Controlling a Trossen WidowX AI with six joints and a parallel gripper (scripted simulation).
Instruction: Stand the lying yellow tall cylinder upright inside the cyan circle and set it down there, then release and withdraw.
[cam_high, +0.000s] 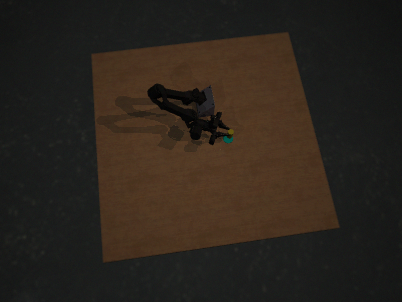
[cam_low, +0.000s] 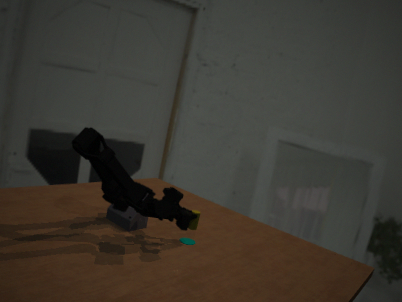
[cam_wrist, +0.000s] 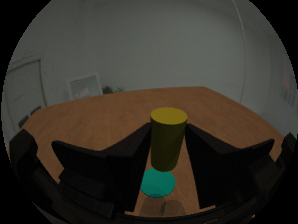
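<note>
Claw (cam_high: 227, 131) (cam_low: 192, 220) (cam_wrist: 168, 127) of the black arm (cam_high: 172, 106) (cam_low: 117, 175) is clamped on the yellow cylinder (cam_high: 230, 132) (cam_low: 195, 220) (cam_wrist: 167, 140), one finger pressed to either side of it. The cylinder stands close to upright, its flat top facing up and its lower end hanging free between the fingers. Taking the cyan circle (cam_high: 228, 140) (cam_low: 187, 241) (cam_wrist: 157, 183) as the landmark, the cylinder is above it, off the wood and apart from it. From the top view the cylinder partly overlaps the circle's edge; how well the two line up is hard to judge at that size, though it looks somewhat off centre.

The circle lies flat on the wooden table top (cam_high: 200, 200) (cam_low: 250, 260) (cam_wrist: 115, 110). From near the circle, the arm reaches back past the claw, bends at a raised elbow, and folds down to its grey base (cam_high: 210, 92) (cam_low: 119, 220), which sits on the same wood, near the circle but apart from it. Shadows of the arm fall across the wood on the elbow's side of the circle.
</note>
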